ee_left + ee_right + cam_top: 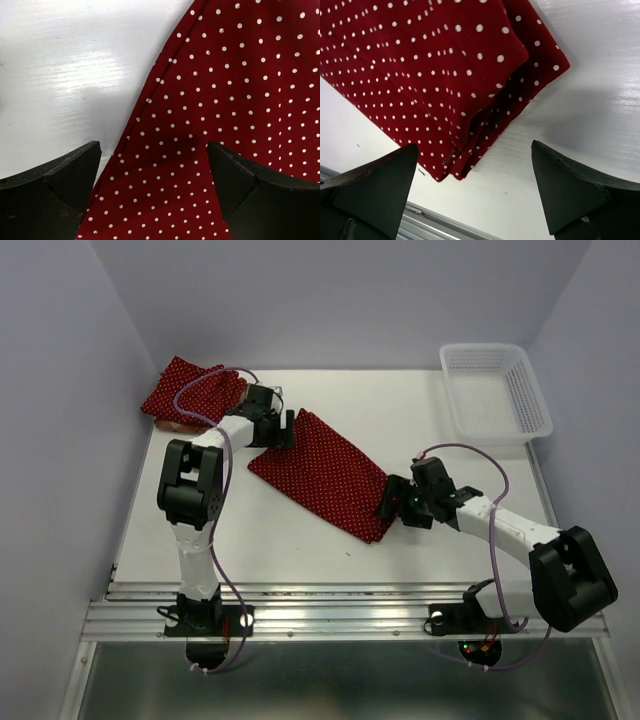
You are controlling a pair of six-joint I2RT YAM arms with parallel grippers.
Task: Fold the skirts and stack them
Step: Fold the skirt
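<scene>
Hovering open over the mid-table dotted skirt (325, 475)
Left gripper (284, 432) at its far corner, right gripper (390, 504) at the near, both empty; a second dotted skirt (190, 390) back-left mostly hides cloth (166, 424) beneath.

Each arm is wearing white tubular links between bulky black joint housings: the left arm (195, 545) at 8 o'clock in the top view, the right arm (512, 527) at 4 o'clock. A lavender cable (497, 575) is looping along each. The black gripper fingers (55, 192) are showing as blunt, scuffed wedges. A green light (413, 501) is glowing on the right wrist.
</scene>
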